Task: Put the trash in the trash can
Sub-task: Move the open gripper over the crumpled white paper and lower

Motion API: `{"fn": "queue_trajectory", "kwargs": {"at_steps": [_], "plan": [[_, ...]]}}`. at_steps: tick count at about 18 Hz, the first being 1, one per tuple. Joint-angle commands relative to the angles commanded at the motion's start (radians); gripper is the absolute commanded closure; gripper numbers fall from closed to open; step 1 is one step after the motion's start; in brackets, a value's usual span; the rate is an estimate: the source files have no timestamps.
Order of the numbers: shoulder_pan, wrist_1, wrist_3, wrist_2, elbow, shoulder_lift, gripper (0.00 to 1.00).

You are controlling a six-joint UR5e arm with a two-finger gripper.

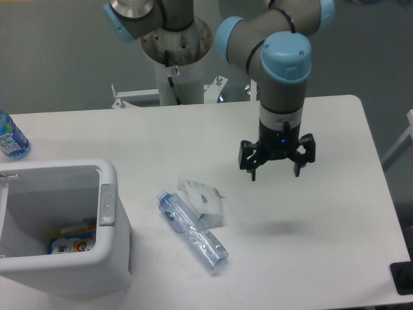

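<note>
A clear, bluish, crinkled bottle (192, 230) lies on its side near the middle of the white table. A small white paper packet (202, 199) with dark print rests against the bottle's far side. The white trash can (108, 216) stands at the front left, with a grey tab on its right wall and some items at its bottom. My gripper (277, 173) hangs open above the table, to the right of the packet and a little farther back, with nothing between its fingers.
A bottle with a blue label (10, 137) stands at the far left edge of the table. The robot's base column (175, 61) rises behind the table's back edge. A dark object (403, 278) sits off the front right corner.
</note>
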Motion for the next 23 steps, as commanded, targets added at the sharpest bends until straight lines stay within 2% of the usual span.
{"fn": "queue_trajectory", "kwargs": {"at_steps": [4, 7, 10, 14, 19, 23], "plan": [[-0.031, 0.000, -0.089, -0.078, 0.009, -0.046, 0.00], [-0.080, 0.006, -0.110, -0.080, 0.007, -0.065, 0.00], [-0.111, 0.058, -0.133, -0.080, -0.007, -0.083, 0.00], [-0.144, 0.069, -0.135, -0.065, -0.017, -0.103, 0.00], [-0.186, 0.074, -0.138, 0.015, -0.027, -0.132, 0.00], [-0.186, 0.074, -0.143, 0.039, -0.027, -0.144, 0.00]]}}
